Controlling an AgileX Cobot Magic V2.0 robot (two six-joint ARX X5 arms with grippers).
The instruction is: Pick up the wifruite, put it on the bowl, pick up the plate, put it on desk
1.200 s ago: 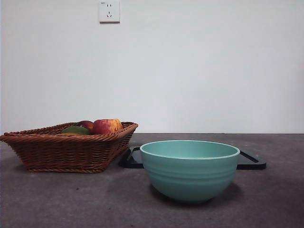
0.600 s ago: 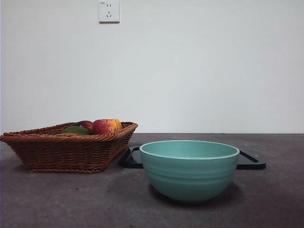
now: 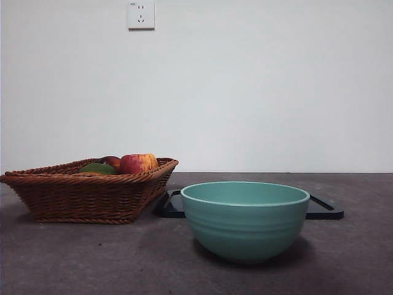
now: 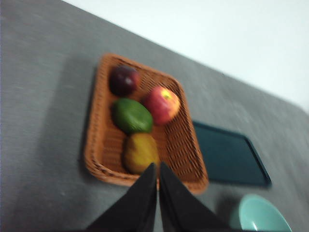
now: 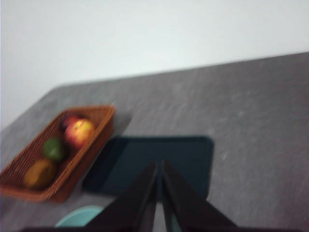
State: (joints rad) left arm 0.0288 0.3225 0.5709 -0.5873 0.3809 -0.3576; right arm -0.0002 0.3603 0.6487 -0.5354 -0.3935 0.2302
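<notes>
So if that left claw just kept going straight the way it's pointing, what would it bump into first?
Probably the wicker basket. The left gripper hangs short of it, jaws shut, tips aimed at the near rim beside the yellow-brown fruit. Depth is hard to judge, so it could meet that fruit first.

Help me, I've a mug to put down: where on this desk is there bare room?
Bare desk lies in front of the basket and right of the bowl. Basket, bowl and black tray crowd the middle.
</notes>
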